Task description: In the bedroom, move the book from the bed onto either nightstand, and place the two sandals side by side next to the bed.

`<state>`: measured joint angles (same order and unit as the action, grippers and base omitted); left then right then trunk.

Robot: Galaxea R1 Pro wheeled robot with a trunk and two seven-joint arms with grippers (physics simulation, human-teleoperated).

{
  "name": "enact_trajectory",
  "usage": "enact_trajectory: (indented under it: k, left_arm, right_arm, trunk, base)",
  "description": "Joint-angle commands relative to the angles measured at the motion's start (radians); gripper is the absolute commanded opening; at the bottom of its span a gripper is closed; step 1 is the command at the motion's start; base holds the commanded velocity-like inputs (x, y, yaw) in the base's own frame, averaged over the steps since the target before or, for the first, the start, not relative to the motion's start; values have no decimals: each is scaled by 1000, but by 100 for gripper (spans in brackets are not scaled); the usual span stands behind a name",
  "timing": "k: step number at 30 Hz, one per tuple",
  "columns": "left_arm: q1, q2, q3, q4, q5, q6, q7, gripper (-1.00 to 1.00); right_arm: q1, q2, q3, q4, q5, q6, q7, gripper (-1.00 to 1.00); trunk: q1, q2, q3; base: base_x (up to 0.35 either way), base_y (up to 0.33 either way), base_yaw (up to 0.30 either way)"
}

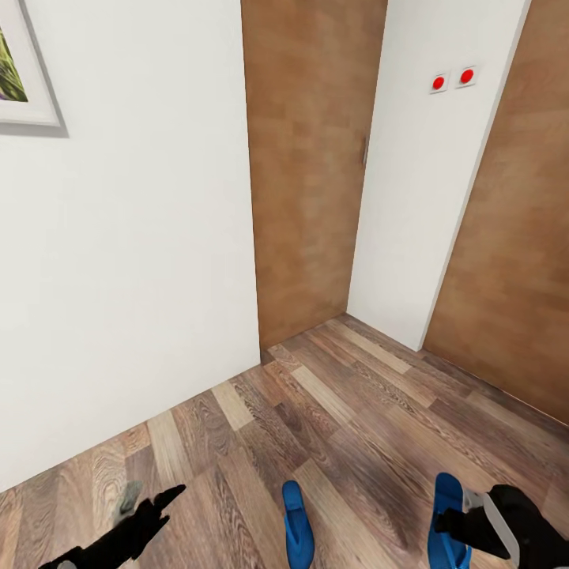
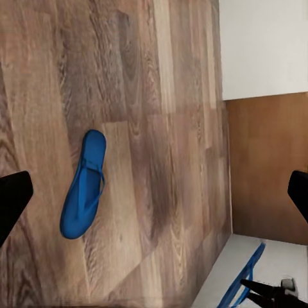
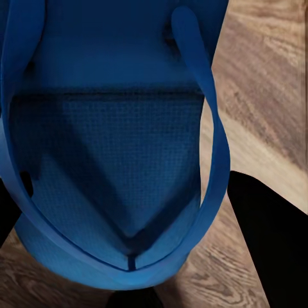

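Two bright blue sandals show at the bottom of the head view. One sandal (image 1: 299,525) (image 2: 83,186) lies flat on the wood floor between my arms. My right gripper (image 1: 452,523) (image 3: 138,218) is shut on the other sandal (image 1: 444,506) (image 3: 115,147), with its strap and sole close up between the dark fingers (image 3: 269,244). My left gripper (image 1: 162,502) (image 2: 154,192) is open and holds nothing, hovering above the floor to the left of the lying sandal. The book, the bed and the nightstand are out of view.
A white wall (image 1: 126,237) stands close ahead on the left, with a picture frame corner (image 1: 28,87) high up. Brown doors (image 1: 312,158) (image 1: 514,237) flank a white wall section carrying two red-dot switches (image 1: 452,79). Wood-plank floor (image 1: 356,411) stretches ahead.
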<state>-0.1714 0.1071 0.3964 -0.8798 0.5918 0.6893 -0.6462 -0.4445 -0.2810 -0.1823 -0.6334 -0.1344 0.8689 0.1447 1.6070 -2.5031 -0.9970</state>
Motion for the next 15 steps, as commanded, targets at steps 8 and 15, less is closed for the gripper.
enact_trajectory:
  k: [8, 15]
  left_arm:
    - [-181, -186, -136, 0, -3, 14, 375, 100]
    - [-250, -271, -338, 16, 10, 8, 644, 100]
  right_arm:
    - [0, 4, -6, -7, -2, -30, -12, -100]
    - [-2, 5, -7, -8, -14, -46, -124, -100]
  trunk:
    - [0, 0, -1]
    - [0, 0, -1]
  base:
    - [0, 0, 0]
    - [0, 0, 0]
